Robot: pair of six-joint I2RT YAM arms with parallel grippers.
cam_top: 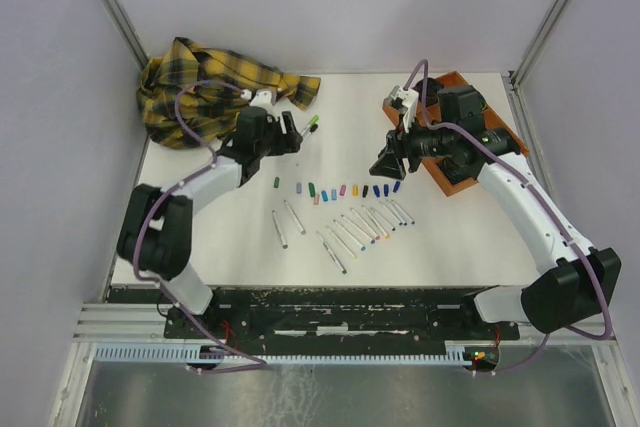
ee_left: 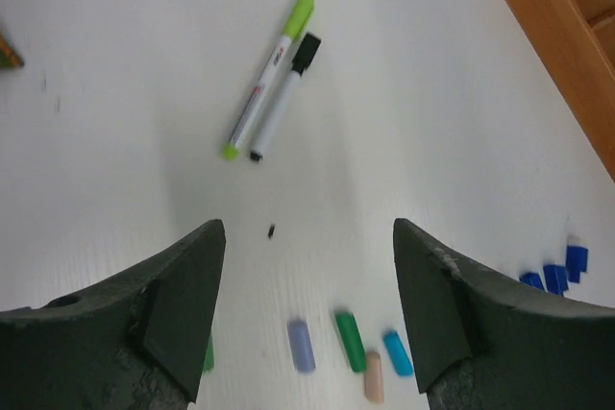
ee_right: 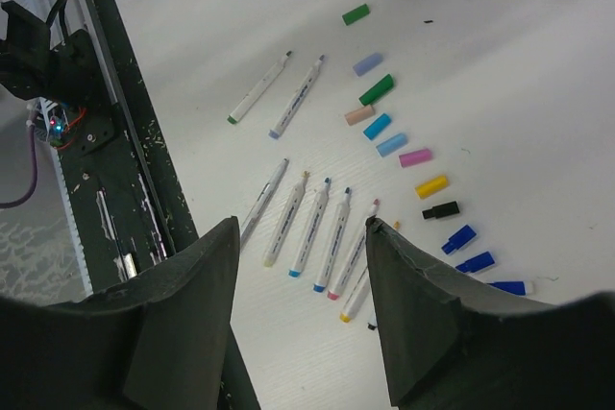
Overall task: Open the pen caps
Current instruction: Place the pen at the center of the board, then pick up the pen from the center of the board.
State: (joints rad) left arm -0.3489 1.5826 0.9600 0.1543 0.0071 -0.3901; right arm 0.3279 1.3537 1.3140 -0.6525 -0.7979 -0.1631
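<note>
Loose pen caps (cam_top: pixel 340 190) in green, blue, pink, yellow and black lie in a row across the middle of the table, also seen in the right wrist view (ee_right: pixel 399 141) and the left wrist view (ee_left: pixel 351 340). Below them lie several uncapped white pens (cam_top: pixel 350 227) side by side (ee_right: pixel 332 237). Two pens with caps on, one green-capped (ee_left: pixel 269 74) and one black-capped (ee_left: pixel 285 93), lie together ahead of my left gripper (ee_left: pixel 308 224), which hangs open and empty above the table (cam_top: pixel 292 135). My right gripper (ee_right: pixel 302 222) is open and empty, raised above the right end of the row (cam_top: pixel 385 162).
A yellow plaid cloth (cam_top: pixel 215 87) is bunched at the back left. An orange tray (cam_top: pixel 455 162) sits at the back right under my right arm, its edge showing in the left wrist view (ee_left: pixel 567 36). A black rail (ee_right: pixel 115 141) runs along the table's near edge.
</note>
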